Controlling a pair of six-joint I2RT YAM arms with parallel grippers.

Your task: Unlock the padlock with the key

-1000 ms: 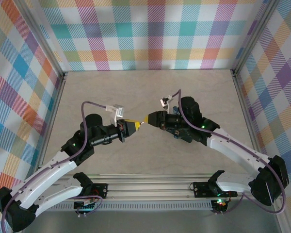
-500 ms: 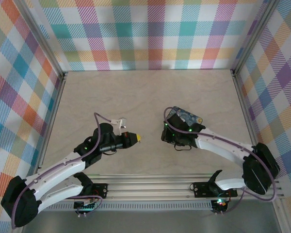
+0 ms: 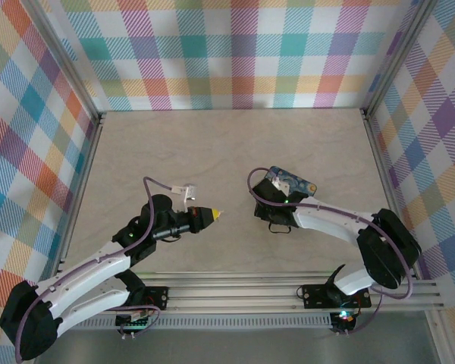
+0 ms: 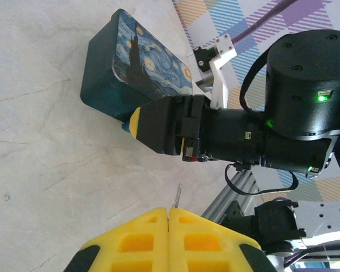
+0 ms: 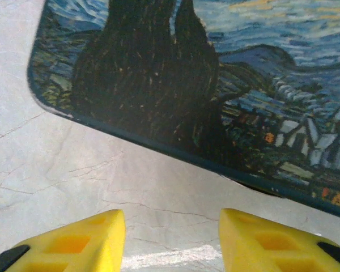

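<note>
My left gripper (image 4: 169,211) is shut on the key; its thin metal blade (image 4: 177,197) sticks out past the yellow fingertips. From above, that gripper (image 3: 214,214) hovers left of centre and points right. My right gripper (image 5: 171,226) is open with only bare table between its fingers, and it faces the edge of a box painted with a starry night (image 5: 215,85). In the left wrist view the right gripper (image 4: 137,123) hangs low beside that box (image 4: 136,62). The padlock is hidden. A small teal bit (image 4: 125,127) at the right fingertip cannot be identified.
The starry-night box (image 3: 290,180) lies right of centre, partly under the right arm (image 3: 326,220). The aluminium rail (image 3: 235,292) runs along the near edge. Plaid walls close the table on three sides, with bare tabletop (image 3: 212,144) toward the back.
The two grippers were tip to tip at mid-table. The right arm has since swung away and down beside the box, which has come into view. The left gripper came down with the key.
</note>
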